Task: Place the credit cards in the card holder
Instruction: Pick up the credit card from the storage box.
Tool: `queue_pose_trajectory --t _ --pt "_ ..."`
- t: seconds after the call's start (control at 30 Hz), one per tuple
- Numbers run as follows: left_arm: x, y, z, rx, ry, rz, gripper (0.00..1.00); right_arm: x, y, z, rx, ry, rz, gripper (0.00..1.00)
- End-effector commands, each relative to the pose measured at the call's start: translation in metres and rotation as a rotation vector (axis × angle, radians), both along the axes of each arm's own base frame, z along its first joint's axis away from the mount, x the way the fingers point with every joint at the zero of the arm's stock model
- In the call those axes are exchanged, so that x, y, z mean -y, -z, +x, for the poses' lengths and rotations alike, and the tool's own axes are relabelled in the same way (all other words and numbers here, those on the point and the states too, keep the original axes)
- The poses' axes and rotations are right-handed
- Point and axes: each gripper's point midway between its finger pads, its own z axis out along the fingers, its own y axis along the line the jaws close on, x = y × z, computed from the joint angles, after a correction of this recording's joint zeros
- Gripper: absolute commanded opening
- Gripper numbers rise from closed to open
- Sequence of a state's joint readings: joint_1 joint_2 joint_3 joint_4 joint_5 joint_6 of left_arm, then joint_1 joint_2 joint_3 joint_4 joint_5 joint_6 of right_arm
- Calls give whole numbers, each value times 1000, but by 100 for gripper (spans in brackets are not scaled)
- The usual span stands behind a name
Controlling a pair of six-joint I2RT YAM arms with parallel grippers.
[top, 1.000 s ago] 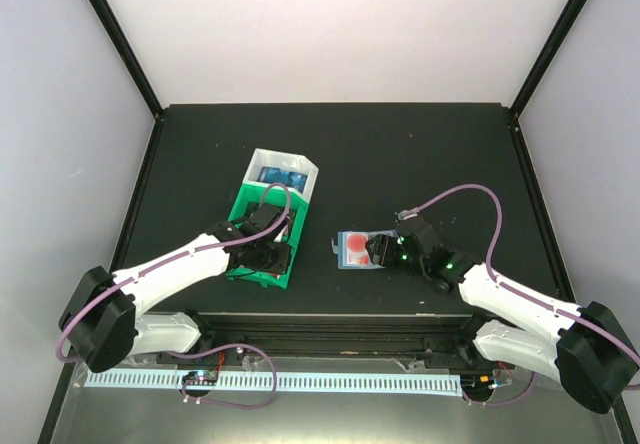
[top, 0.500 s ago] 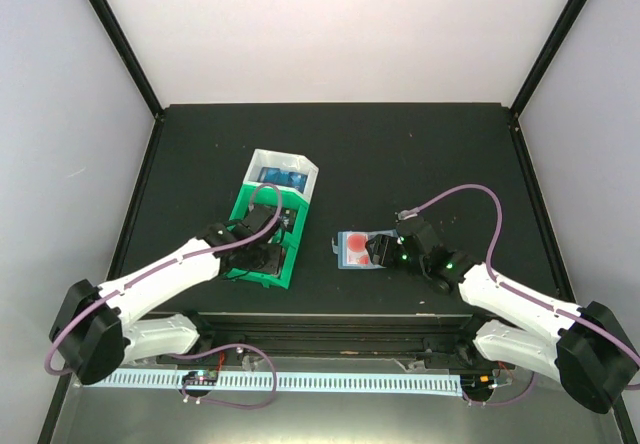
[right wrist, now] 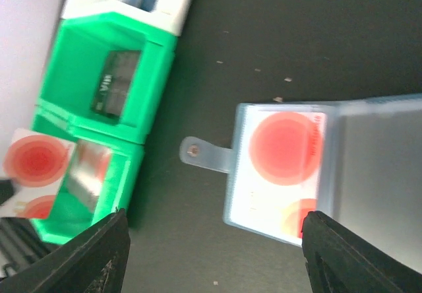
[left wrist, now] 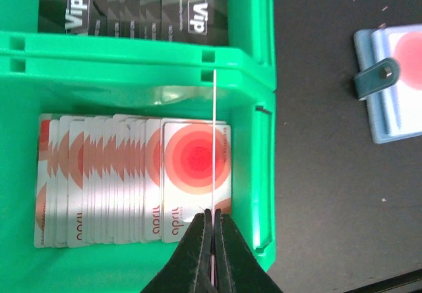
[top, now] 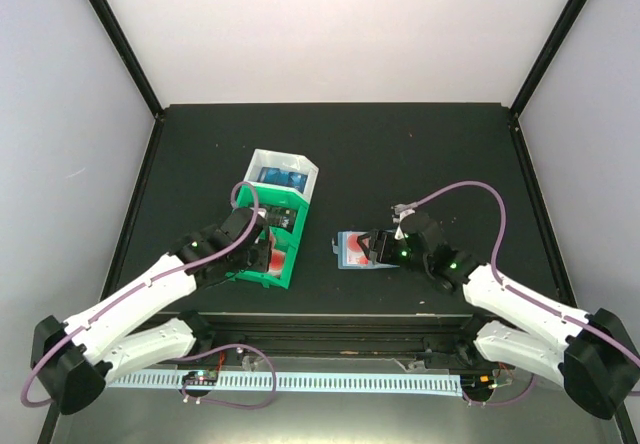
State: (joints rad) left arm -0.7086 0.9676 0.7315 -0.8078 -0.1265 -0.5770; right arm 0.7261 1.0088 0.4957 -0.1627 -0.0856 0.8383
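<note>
On the worktop (top: 420, 154), your left pincer (left wrist: 213, 230) has just closed tight on one red-and-white credit card (left wrist: 215, 141) and holds it edge-on above the green bin (left wrist: 244, 82), so a card is ready to carry. The card holder (right wrist: 283, 167) lies open right of the bin. Your right pincer (top: 378, 247) is partly open and empty over it, hiding part of it from above.

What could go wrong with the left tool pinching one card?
The left tool grips the red-and-white card by one edge only, so it may twist or slip. The right tool stands open at the card holder, so the holder may slide when the card is pushed in.
</note>
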Motion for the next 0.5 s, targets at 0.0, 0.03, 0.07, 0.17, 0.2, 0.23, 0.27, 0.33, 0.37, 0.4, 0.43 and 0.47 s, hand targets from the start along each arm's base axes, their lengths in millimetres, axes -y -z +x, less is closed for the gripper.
queue_pose_trajectory --t 0.0,0.03,0.07,0.17,0.2,0.23,0.27,0.33,0.37,0.4,0.43,0.47 --pt "13 -41 10 110 6 -125 1 -22 -49 -3 124 -107 147 74" --pt "16 -49 11 134 6 -159 2 -26 -55 -5 144 -131 176 75" --pt "21 -58 12 158 12 -203 2 -30 -64 -8 167 -156 213 77" --pt "41 -97 13 251 53 -392 2 -40 -93 -18 240 -228 346 82" --pt "49 -113 12 286 80 -463 1 -44 -107 -21 274 -254 396 84" --pt "56 -129 10 315 109 -530 2 -46 -118 -24 295 -272 441 85" --pt "64 -148 8 349 142 -603 2 -48 -128 -27 313 -291 477 85" --pt "74 -183 1 408 205 -719 2 -54 -148 -34 346 -345 540 85" --pt "77 -200 -2 436 229 -766 2 -58 -159 -37 358 -373 566 85" --pt "79 -213 -5 453 248 -803 1 -61 -171 -39 369 -393 591 85" --pt "82 -225 -8 464 268 -839 2 -63 -180 -41 374 -406 606 85" --pt "85 -236 -11 464 284 -878 1 -66 -188 -41 377 -415 616 85"
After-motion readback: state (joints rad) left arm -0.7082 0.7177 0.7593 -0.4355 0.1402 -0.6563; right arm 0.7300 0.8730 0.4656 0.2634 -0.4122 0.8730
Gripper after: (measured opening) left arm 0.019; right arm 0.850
